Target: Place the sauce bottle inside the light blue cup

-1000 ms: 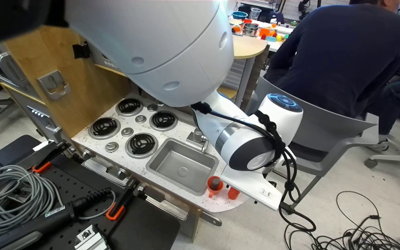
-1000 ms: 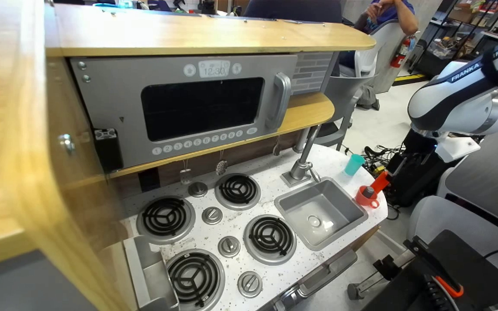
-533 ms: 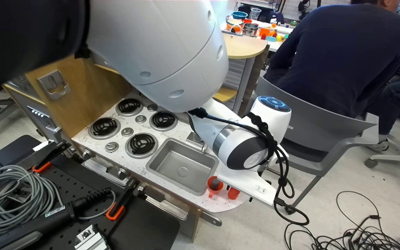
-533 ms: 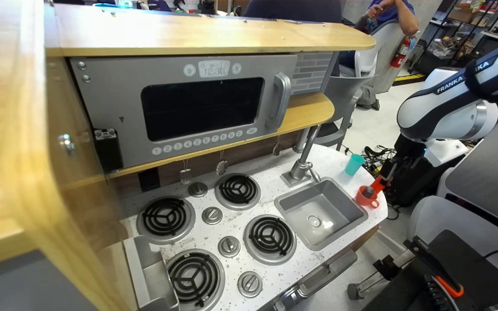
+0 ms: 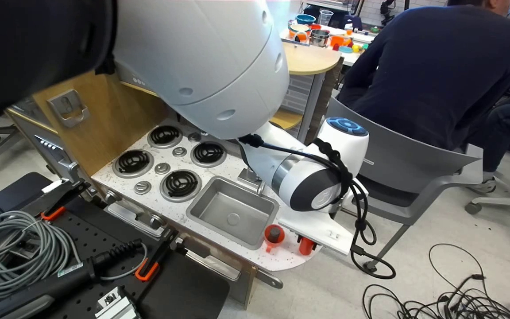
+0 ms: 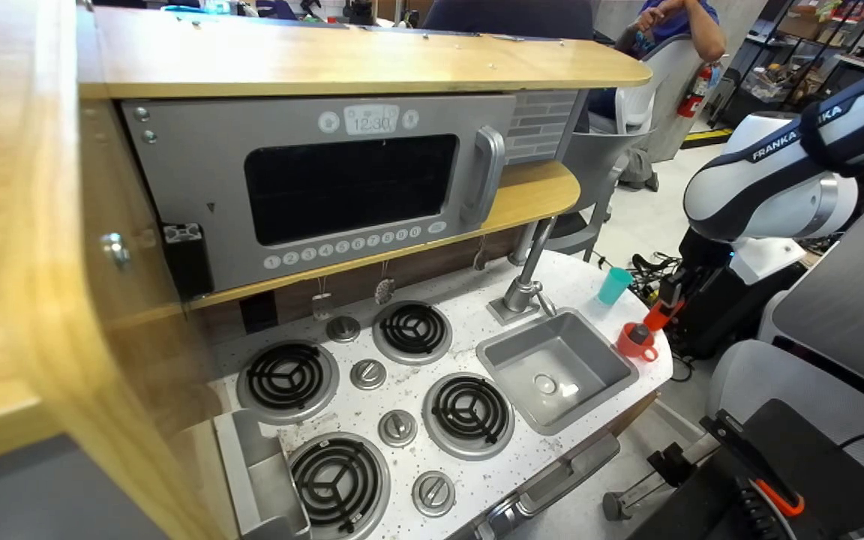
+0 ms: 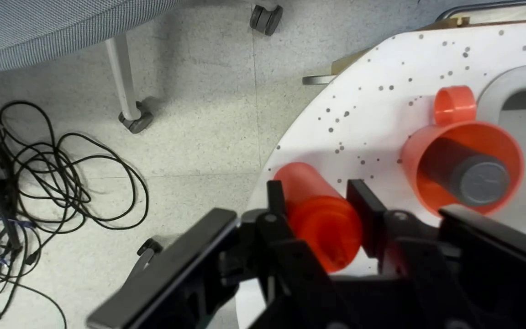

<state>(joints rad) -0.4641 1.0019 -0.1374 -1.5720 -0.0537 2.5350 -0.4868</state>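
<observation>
The red sauce bottle (image 7: 306, 183) is pinched between the two black fingers of my gripper (image 7: 318, 201) at the counter's rounded end. It leans in the wrist view. Both exterior views show the bottle (image 5: 307, 246) beneath the gripper, and whether its base touches the counter I cannot tell. In an exterior view the light blue cup (image 6: 615, 286) stands upright on the counter behind the sink, beyond the red mug and apart from my gripper (image 6: 673, 294). The wrist view does not include this cup.
A red mug (image 7: 411, 155) with a dark grey cylinder (image 7: 482, 180) in it stands close beside the bottle. The sink (image 6: 552, 367), its faucet (image 6: 518, 296) and several stove burners lie further along the counter. A grey chair (image 5: 396, 164) stands beyond the rounded end.
The gripper came down toward the bottle and its jaws closed around it. In an exterior view the bottle shifted a little to the right.
</observation>
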